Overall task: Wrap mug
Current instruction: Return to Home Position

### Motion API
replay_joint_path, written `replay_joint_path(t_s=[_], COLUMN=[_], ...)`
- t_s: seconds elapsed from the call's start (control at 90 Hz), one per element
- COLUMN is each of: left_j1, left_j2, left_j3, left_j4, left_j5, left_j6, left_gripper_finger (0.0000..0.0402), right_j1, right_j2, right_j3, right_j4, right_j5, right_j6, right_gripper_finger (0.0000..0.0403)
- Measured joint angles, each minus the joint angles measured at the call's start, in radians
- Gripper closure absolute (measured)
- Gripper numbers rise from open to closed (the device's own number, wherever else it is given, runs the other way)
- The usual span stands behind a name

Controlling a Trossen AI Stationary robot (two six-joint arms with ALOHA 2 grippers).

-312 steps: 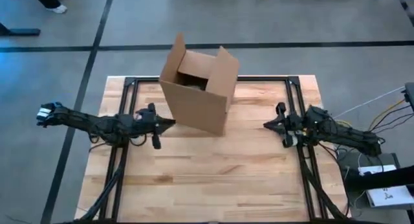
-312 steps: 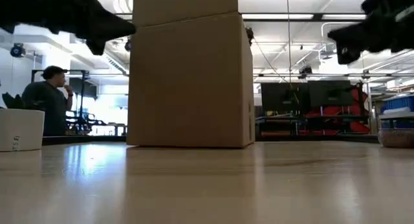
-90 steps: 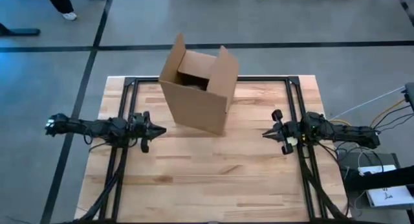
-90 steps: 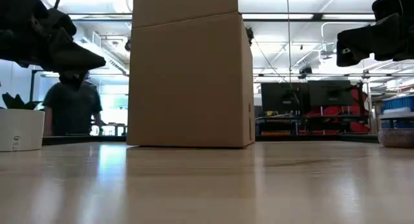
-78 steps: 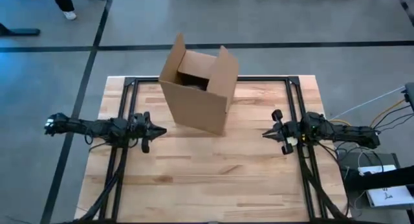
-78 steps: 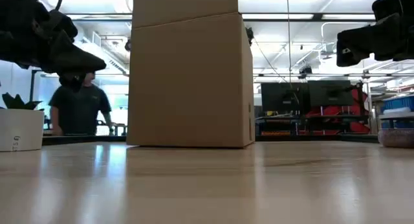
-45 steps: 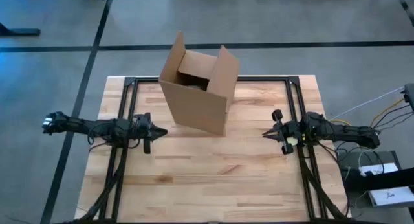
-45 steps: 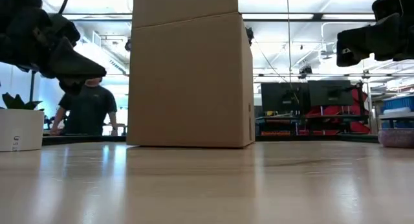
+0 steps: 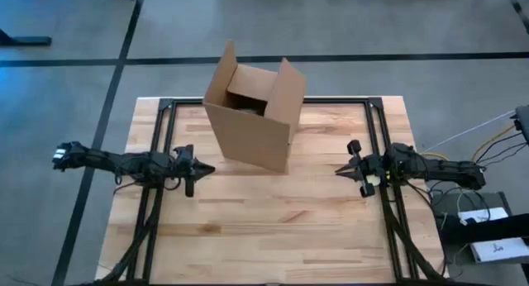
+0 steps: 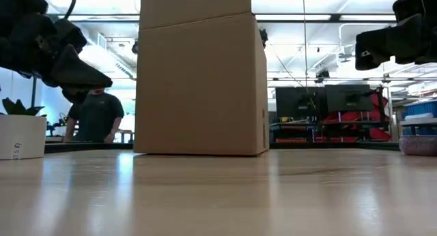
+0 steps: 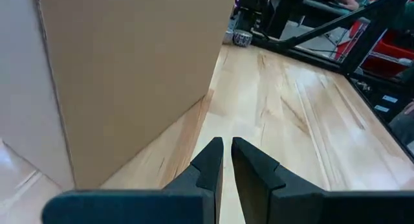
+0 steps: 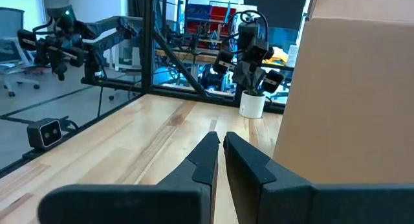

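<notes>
Cardboard box [image 9: 252,129] at back-centre of table [image 9: 273,228], top flaps up — mug not discernible. Left gripper [image 9: 208,168] & right gripper [image 9: 339,171] flanking, apart from box — fingers nearly together, empty.

A white pot [image 10: 22,136] holding a green plant stands at the far edge of the wooden surface [image 10: 218,195] — just behind the pot, a person [image 10: 95,116] in a dark shirt; well apart from the pot, dark monitors [image 10: 321,99].

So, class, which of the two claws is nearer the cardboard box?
The left claw: its tip almost reaches the cardboard box, while the right claw, on the opposite side, leaves a clearly wider gap.
</notes>
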Motion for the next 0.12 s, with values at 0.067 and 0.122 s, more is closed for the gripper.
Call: replay_joint_path(t_s=[0.067, 0.122], left_j1=[0.0, 0.0], left_j2=[0.005, 0.009], left_j3=[0.0, 0.0], left_j4=[0.0, 0.0], left_j5=[0.0, 0.0], left_j6=[0.0, 0.0], left_gripper_finger=[0.0381, 0.0381], right_j1=[0.0, 0.0], right_j2=[0.0, 0.0], right_j3=[0.0, 0.0], right_j4=[0.0, 0.0], right_j5=[0.0, 0.0], right_j6=[0.0, 0.0], right_gripper_finger=[0.0389, 0.0389])
